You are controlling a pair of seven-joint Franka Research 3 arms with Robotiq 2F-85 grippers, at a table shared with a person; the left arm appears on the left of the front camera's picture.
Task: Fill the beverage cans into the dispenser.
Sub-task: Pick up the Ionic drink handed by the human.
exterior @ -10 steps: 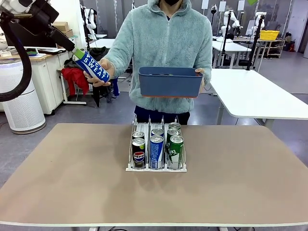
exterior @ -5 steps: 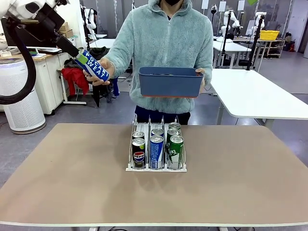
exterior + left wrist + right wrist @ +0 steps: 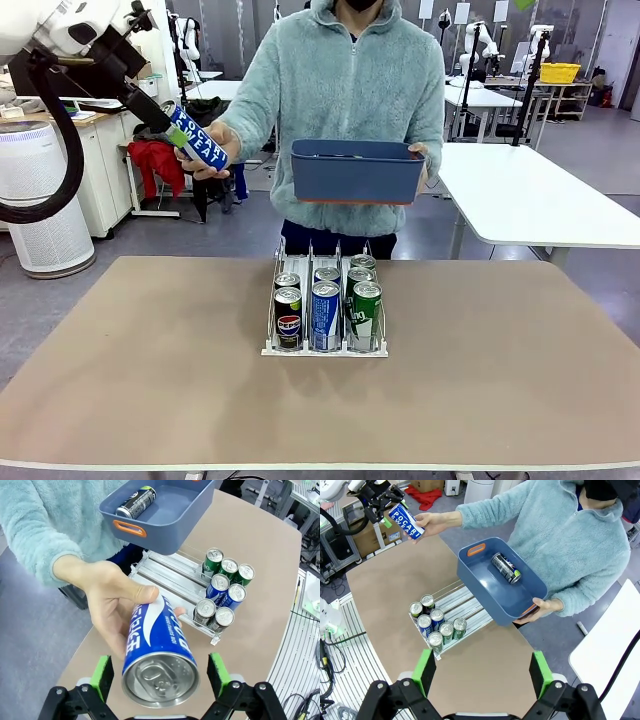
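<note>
The left fingers (image 3: 103,676) are standing wide either side of the blue-white can (image 3: 157,645), which the person's hand (image 3: 107,600) is offering up at ten o'clock from the dispenser (image 3: 325,352) on the bench (image 3: 140,360); I'd say they should be closing squarely on its body before that hand lets go. The right fingers (image 3: 425,672) are hanging wide and empty. The can is reading POCARI SWEAT; a Pepsi logo is showing on the dispenser's front-left can (image 3: 288,325).
</note>
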